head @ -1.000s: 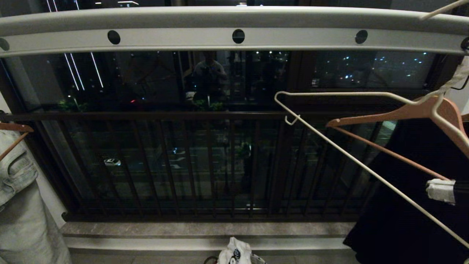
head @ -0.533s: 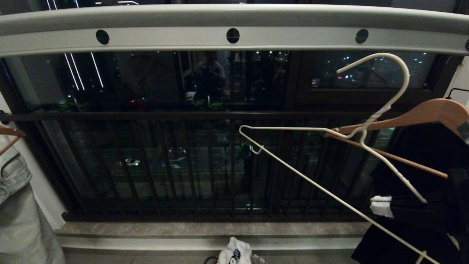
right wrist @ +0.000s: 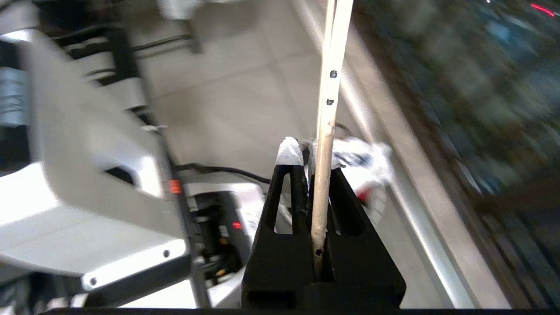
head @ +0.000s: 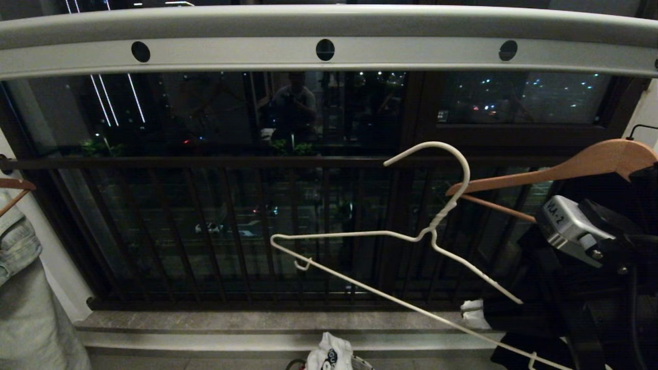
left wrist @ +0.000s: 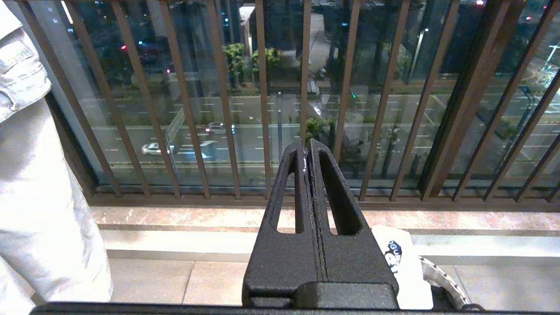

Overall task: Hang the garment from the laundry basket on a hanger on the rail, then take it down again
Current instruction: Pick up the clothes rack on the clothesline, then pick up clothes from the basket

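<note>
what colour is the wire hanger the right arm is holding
White. The hanger shows best in the head view, pale against the dark balcony bars.

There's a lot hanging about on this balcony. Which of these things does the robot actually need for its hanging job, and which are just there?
Part of the job:
- wire hanger, clamped in the right gripper
- T-shirt in the basket
- grey rail
- left gripper, shut and empty

Just there:
- wooden hanger with dark clothing
- pale denim garment
- balcony railing
</note>
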Controlling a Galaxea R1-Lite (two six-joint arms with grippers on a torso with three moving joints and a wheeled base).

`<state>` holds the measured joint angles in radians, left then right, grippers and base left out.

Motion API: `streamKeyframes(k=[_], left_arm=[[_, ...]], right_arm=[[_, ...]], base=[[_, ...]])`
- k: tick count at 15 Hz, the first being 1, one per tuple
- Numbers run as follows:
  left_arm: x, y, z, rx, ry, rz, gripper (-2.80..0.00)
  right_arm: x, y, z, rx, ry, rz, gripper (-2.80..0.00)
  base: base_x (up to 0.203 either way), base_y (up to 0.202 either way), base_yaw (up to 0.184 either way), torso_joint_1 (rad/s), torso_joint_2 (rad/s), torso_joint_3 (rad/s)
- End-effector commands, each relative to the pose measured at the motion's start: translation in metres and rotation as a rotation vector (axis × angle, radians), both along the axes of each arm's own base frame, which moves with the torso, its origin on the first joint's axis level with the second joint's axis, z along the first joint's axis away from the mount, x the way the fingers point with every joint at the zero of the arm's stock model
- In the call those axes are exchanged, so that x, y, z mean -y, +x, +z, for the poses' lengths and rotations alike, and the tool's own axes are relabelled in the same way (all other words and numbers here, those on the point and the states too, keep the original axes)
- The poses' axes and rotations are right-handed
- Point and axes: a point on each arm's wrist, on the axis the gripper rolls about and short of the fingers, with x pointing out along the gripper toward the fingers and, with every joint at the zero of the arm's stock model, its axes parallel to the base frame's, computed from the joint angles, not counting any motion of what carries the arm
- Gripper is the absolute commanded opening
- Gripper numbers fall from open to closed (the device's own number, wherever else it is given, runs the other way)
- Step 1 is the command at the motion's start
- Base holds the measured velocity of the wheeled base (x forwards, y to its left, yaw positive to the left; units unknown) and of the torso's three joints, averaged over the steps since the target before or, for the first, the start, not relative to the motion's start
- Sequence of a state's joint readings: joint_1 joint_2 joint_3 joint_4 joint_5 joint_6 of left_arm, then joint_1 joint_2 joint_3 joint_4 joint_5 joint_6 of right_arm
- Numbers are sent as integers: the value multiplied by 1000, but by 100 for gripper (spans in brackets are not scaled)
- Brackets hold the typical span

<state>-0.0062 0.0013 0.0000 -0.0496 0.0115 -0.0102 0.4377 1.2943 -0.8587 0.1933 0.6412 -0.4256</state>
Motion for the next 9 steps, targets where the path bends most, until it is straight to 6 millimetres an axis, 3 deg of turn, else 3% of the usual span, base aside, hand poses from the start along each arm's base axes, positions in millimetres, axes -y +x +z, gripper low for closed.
streamKeyframes(k=[1, 9], left_arm=[[0, 1, -4, -15, -1, 1, -280], [0, 1, -4, -15, -1, 1, -280]], right_arm=[[-8, 13, -6, -42, 18, 57, -280], [1, 15, -2, -38, 42, 13, -280]], base=[[0, 0, 0, 0, 0, 0], [0, 0, 0, 0, 0, 0]])
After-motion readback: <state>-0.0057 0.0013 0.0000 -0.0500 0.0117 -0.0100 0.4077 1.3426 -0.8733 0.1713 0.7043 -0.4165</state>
